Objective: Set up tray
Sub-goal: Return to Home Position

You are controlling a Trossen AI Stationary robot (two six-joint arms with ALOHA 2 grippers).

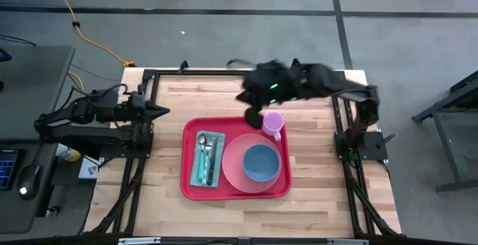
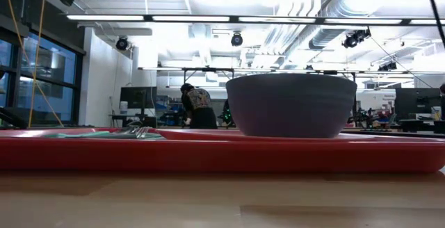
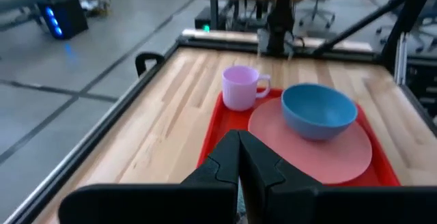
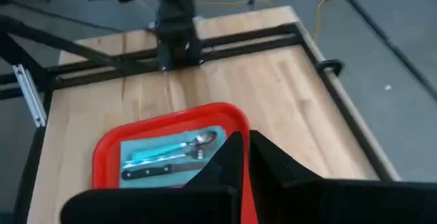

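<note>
low view: desk [image 2: 222, 204] edge nearest, tray [image 2: 208, 155] red rim just behind it, lying flat on the desk
tray position: mid-desk, nearer the front edge than the back, between the two arm bases
tray, left part: blue napkin [image 4: 158, 141] with black knife [image 4: 147, 171], light blue fork [image 4: 153, 157] and spoon [image 4: 203, 141] side by side on it
tray, right part: pink plate [image 1: 233, 167] just beside the napkin, blue bowl [image 2: 290, 106] upright on the plate
tray, far rim: lilac mug [image 3: 239, 87] upright inside the rim, right of middle, beside the plate
right gripper [image 4: 246, 142]: hangs above the tray's far rim, just beside the mug, touching nothing
right fingers [image 4: 270, 159]: drawn together with only a thin slit between them, empty; tray lies below and ahead of the tips, napkin end in line with them
left gripper [image 3: 239, 138]: off the tray, beyond its far left corner, over the desk's left side
left fingers [image 3: 225, 162]: pressed together, empty; tray starts just ahead of the tips, with mug, plate and bowl past them
room behind: person [image 2: 198, 106] standing well beyond the desk
</note>
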